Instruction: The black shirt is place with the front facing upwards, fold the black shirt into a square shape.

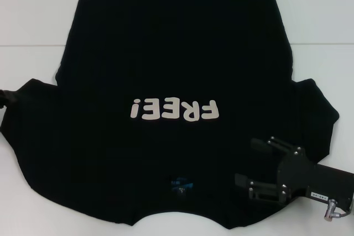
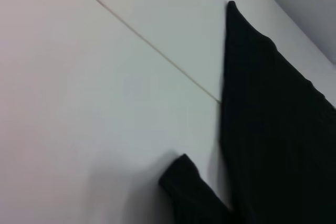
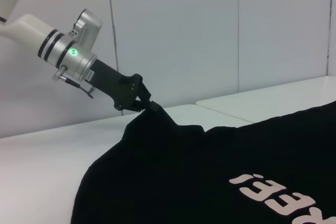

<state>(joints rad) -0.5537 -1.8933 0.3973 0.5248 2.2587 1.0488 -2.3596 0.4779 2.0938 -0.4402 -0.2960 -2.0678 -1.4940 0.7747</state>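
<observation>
Right gripper (image 1: 255,168) hovers open-fingered over the black shirt (image 1: 166,70)'s near shoulder.
Shirt lies print-up on the white table (image 1: 33,15), collar nearest, hem far; left gripper (image 3: 148,104) pinches its sleeve.

1. One black shirt (image 1: 166,53) lies spread on the white table (image 1: 33,15), its hem toward the far edge and its collar toward the near edge.
2. One off-white "FREE!" print (image 1: 174,110) shows on the shirt's chest.
3. Two sleeves show, one toward each side edge of the table.
4. Two grippers show: the right gripper (image 1: 253,161) over the shirt near the table's near right corner, fingers spread, and the left gripper (image 3: 149,104) pinching the left sleeve.
</observation>
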